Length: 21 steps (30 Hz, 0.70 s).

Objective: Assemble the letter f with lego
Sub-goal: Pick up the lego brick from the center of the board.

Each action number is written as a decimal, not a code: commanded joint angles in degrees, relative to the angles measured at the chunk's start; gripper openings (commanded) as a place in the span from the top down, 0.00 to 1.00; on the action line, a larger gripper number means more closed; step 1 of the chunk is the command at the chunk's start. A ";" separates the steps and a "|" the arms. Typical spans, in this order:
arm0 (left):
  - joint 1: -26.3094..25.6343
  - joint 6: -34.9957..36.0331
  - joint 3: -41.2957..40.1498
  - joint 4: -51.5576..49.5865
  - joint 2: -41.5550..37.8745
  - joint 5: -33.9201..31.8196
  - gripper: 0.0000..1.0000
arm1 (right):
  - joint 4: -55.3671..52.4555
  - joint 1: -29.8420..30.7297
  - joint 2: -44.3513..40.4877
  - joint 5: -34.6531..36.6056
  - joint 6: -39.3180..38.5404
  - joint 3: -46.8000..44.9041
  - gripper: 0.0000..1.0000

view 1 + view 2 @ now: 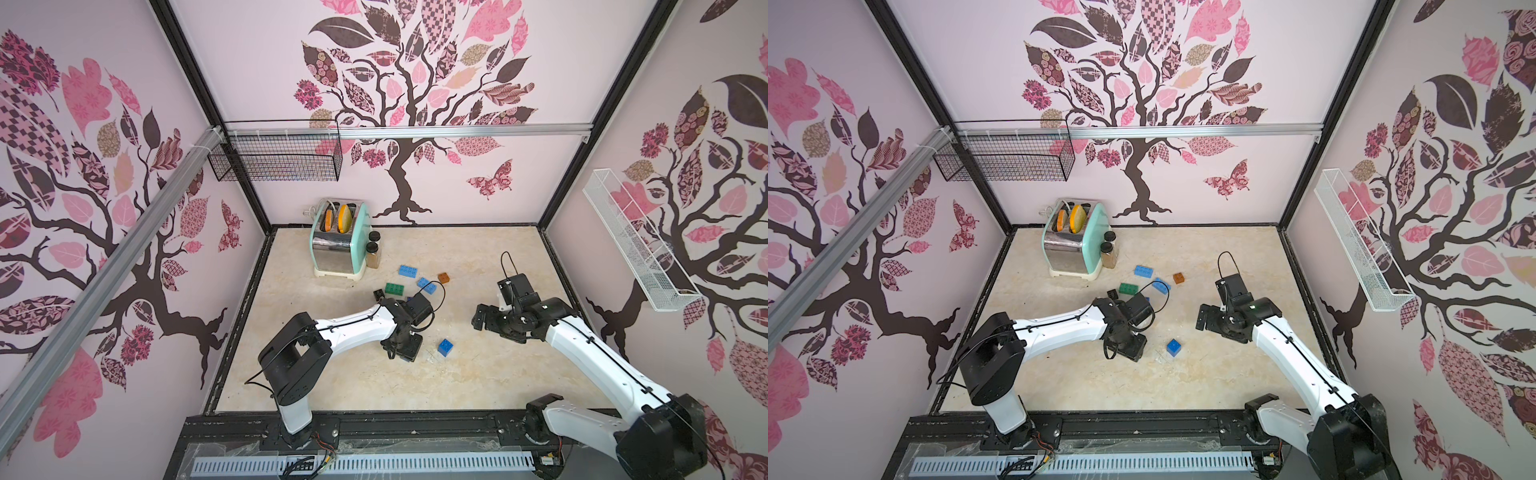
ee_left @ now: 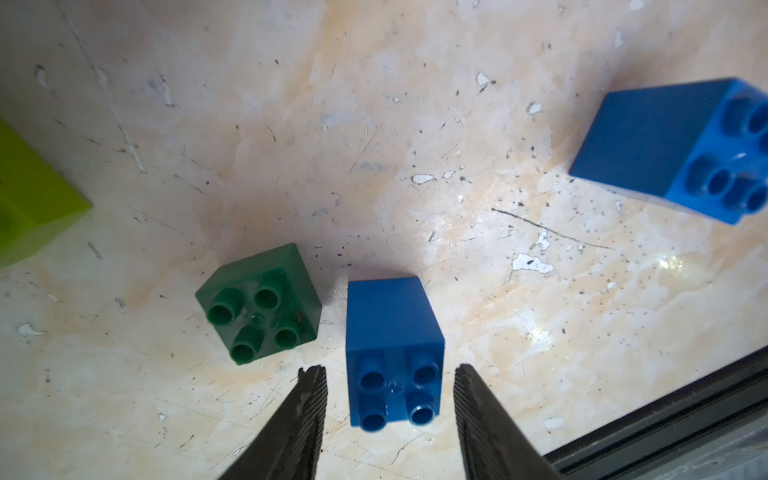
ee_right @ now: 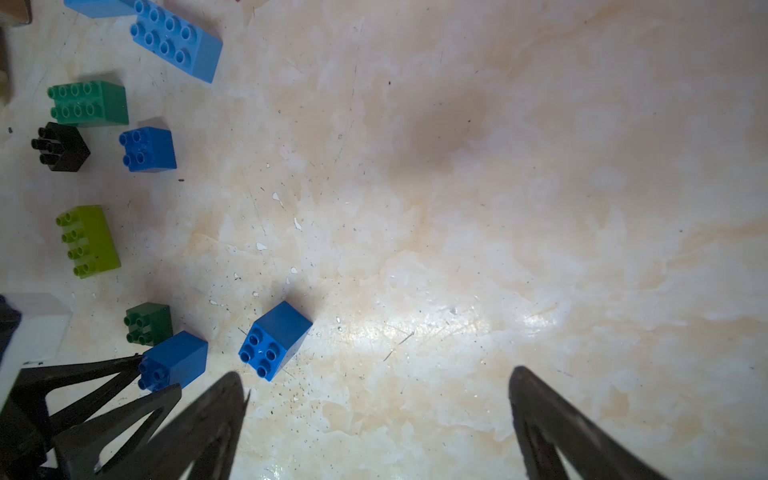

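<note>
Lego bricks lie scattered on the marble table. My left gripper [image 2: 388,370] is open, its fingers flanking a blue square brick [image 2: 395,332] with a gap on each side. Beside that brick sit a dark green square brick [image 2: 259,303], a lime brick [image 2: 33,199] and another blue square brick [image 2: 681,149], also visible in a top view [image 1: 445,347]. My right gripper [image 3: 377,374] is wide open over bare table. The right wrist view shows a light blue oblong brick [image 3: 176,39], a green oblong brick [image 3: 89,104], a black brick [image 3: 62,146] and a third blue square brick [image 3: 148,149]. An orange-brown brick [image 1: 444,277] lies further back.
A mint-and-chrome toaster [image 1: 340,243] with two dark-capped spice jars [image 1: 372,249] stands at the back left. The black front rail [image 2: 665,424] runs close to the left gripper. A black wire basket [image 1: 276,160] and a white one [image 1: 636,245] hang on the walls.
</note>
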 commanded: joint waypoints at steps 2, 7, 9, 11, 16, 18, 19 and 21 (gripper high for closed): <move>-0.27 0.20 2.03 0.16 1.70 -0.65 0.52 | 0.16 -0.26 -0.38 -0.48 -1.04 0.68 0.00; -0.27 -0.85 2.87 -0.16 2.87 -0.45 0.58 | -0.11 -0.63 -0.20 -0.44 -1.66 1.33 0.00; -0.27 -1.19 3.08 -0.25 3.06 -0.40 0.60 | -0.08 -0.66 -0.11 -0.61 -1.84 1.39 0.00; -0.28 -1.53 3.40 -0.72 3.43 -0.77 0.62 | -0.17 -0.76 -0.03 -0.69 -2.04 1.44 0.00; -0.27 -2.47 3.53 -1.28 4.30 -1.12 0.69 | -0.10 -0.93 0.06 -1.22 -2.18 1.35 0.00; -0.27 -3.02 4.29 -1.94 4.69 -1.35 0.70 | -0.08 -0.99 0.27 -1.39 -2.27 1.27 0.00; -0.27 -3.25 5.10 -2.49 4.89 -1.57 0.71 | -0.14 -1.01 0.40 -1.46 -2.27 1.28 0.00; -0.27 -4.08 8.18 -4.54 5.85 -2.65 0.72 | 0.03 -1.01 0.66 -1.74 -2.19 1.33 0.00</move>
